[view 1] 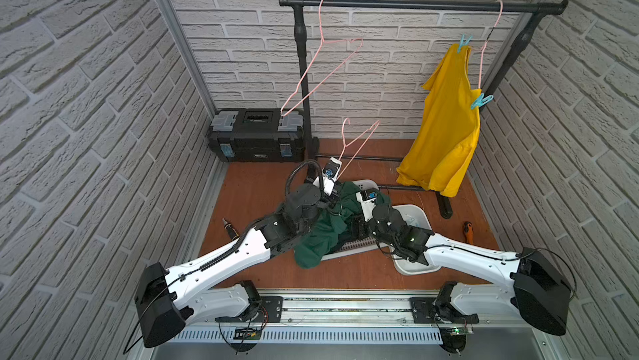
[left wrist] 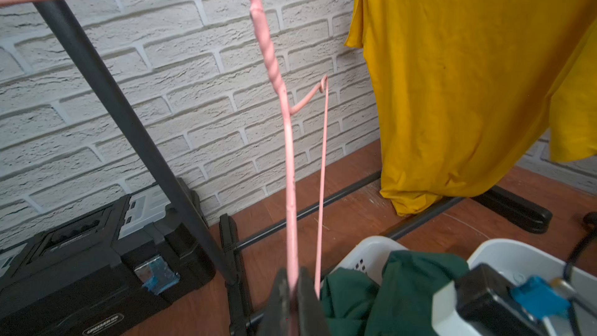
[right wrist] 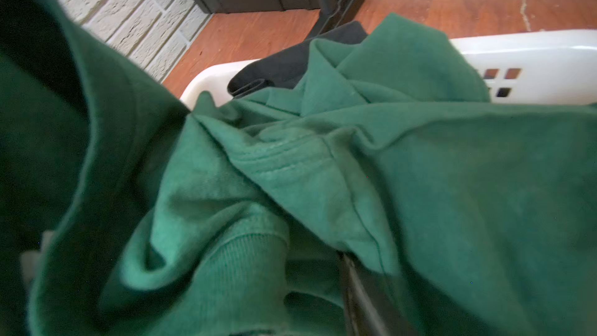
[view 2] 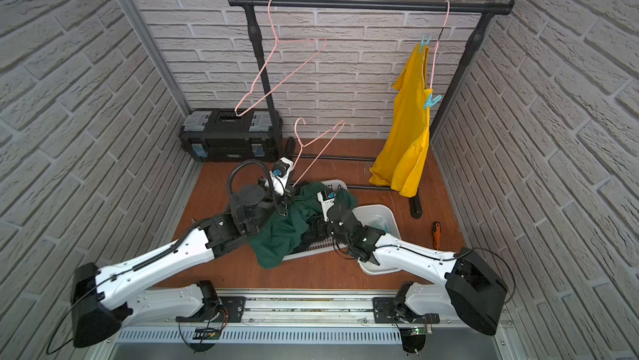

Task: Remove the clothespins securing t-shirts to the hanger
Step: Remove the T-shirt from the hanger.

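Two teal clothespins (view 1: 464,43) (view 1: 481,101) clip the yellow t-shirt (view 1: 446,126) to a pink hanger on the rail. My left gripper (left wrist: 295,289) is shut on the wire of a second pink hanger (view 1: 358,140), held bare above the floor. The green t-shirt (view 1: 321,233) lies heaped over the white basket (right wrist: 533,50), on top of a black t-shirt (right wrist: 290,63). My right gripper (right wrist: 300,286) is down in the green cloth. One finger (right wrist: 355,286) shows well off to the side and the other is hidden, so the jaws stand open with the ribbed collar between them.
A third pink hanger (view 1: 321,74) hangs bare on the black rack (view 1: 415,3). A black toolbox (view 1: 256,137) sits at the back left. A white bin (view 1: 420,211) lies under my right arm. An orange-handled screwdriver (view 1: 467,232) lies on the floor at the right.
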`<state>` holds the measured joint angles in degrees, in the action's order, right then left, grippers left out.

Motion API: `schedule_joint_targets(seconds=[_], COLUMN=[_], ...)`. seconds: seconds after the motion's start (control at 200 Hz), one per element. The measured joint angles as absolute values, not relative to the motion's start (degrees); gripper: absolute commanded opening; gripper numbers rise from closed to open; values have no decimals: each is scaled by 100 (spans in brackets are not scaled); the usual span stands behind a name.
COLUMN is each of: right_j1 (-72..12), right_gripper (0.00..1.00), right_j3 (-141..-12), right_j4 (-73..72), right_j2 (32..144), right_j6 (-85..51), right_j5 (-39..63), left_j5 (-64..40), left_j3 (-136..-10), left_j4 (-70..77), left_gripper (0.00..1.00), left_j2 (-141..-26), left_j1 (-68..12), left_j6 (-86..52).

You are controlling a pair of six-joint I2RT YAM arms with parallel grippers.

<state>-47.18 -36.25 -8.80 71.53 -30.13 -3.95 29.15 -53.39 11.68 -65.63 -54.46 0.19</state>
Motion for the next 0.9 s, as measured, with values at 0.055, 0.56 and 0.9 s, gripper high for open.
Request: schedule_joint_targets(seconds=[0.055,0.56,0.9], right_j1=[-4709,-4670,-4609], right_gripper=[62,77,83], right_j3=[-3588,-3498,-3356], right_j4=[-888,-786,-827], right_j2=[7116,6099,6084], right_j6=[-2952,-2364,-2191], right_j5=[-292,40,141], left_j5=[2921,2950,2655], left_j3=[-5393,-5804,-5898], left_j4=[1262,2366,2440], left_gripper=[0,0,0], left_j2=[-6678,-7828,-7846], left_j1=[-5437,-5306,-4873], left_j6=[16,43,-471])
